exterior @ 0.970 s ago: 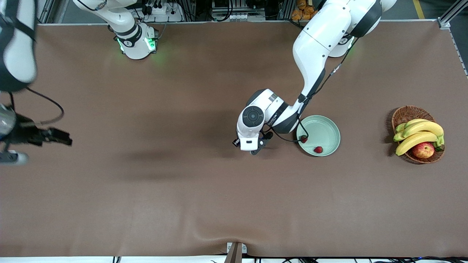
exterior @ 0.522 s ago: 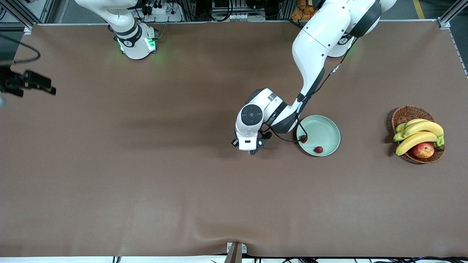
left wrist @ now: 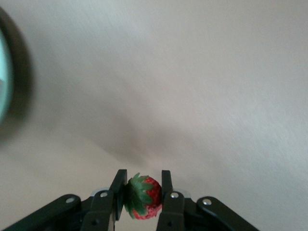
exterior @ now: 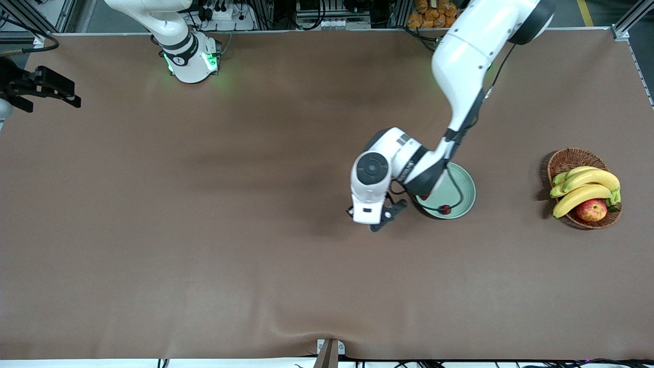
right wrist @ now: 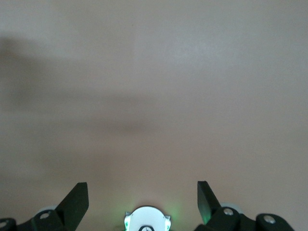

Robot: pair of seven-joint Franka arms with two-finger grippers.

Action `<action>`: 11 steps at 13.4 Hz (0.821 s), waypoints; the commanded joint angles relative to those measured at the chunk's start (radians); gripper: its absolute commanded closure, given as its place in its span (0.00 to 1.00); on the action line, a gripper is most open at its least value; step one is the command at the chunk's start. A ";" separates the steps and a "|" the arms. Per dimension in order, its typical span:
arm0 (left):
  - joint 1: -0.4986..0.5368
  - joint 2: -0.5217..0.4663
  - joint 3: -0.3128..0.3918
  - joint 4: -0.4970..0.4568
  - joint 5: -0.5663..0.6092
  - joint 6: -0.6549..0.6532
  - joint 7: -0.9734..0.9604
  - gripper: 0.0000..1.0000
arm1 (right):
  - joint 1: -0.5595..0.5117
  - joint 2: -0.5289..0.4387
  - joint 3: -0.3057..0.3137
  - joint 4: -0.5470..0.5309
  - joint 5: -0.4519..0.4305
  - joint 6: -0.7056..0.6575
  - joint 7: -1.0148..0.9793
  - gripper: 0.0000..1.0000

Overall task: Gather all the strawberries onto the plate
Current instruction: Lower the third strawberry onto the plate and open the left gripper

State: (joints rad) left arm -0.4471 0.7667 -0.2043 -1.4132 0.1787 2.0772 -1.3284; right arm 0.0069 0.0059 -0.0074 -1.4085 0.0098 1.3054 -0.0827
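Observation:
My left gripper (exterior: 382, 221) hangs over the bare table beside the plate, on its right-arm side. In the left wrist view the left gripper (left wrist: 143, 179) is shut on a small red strawberry (left wrist: 144, 198) with a green leafy cap. The pale mint-green plate (exterior: 462, 185) is partly covered by the left arm, and its rim shows in the left wrist view (left wrist: 4, 82). Two strawberries lie in the plate, one near the rim closest to the front camera. My right gripper (exterior: 71, 97) waits at the right arm's end of the table, and in its wrist view the right gripper (right wrist: 143, 187) is open and empty.
A brown wicker basket (exterior: 568, 159) with bananas (exterior: 587, 186) and a red-yellow apple (exterior: 591, 209) stands at the left arm's end of the table. The right arm's base (exterior: 190, 61) glows green and also shows in the right wrist view (right wrist: 147, 219).
My left gripper has moved with the strawberry toward the plate, and the left arm now covers more of the plate. My right gripper has swung away toward the right arm's table edge.

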 commanded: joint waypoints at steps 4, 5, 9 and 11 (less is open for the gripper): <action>0.151 -0.061 -0.012 -0.033 0.012 -0.179 0.283 1.00 | -0.005 -0.014 0.000 -0.027 -0.028 0.084 0.004 0.00; 0.175 -0.064 -0.012 -0.062 0.015 -0.186 0.297 1.00 | -0.011 -0.014 0.000 -0.029 -0.028 0.089 0.004 0.00; 0.240 -0.096 -0.017 -0.180 0.015 -0.181 0.379 1.00 | -0.016 -0.020 0.000 -0.029 -0.028 0.071 0.018 0.00; 0.263 -0.101 -0.018 -0.202 0.015 -0.181 0.393 0.89 | -0.031 -0.018 -0.002 -0.029 -0.028 0.078 0.020 0.00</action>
State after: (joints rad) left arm -0.2065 0.7168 -0.2080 -1.5512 0.1792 1.8982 -0.9544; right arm -0.0024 0.0066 -0.0161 -1.4181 -0.0010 1.3774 -0.0748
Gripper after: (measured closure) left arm 0.670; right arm 0.000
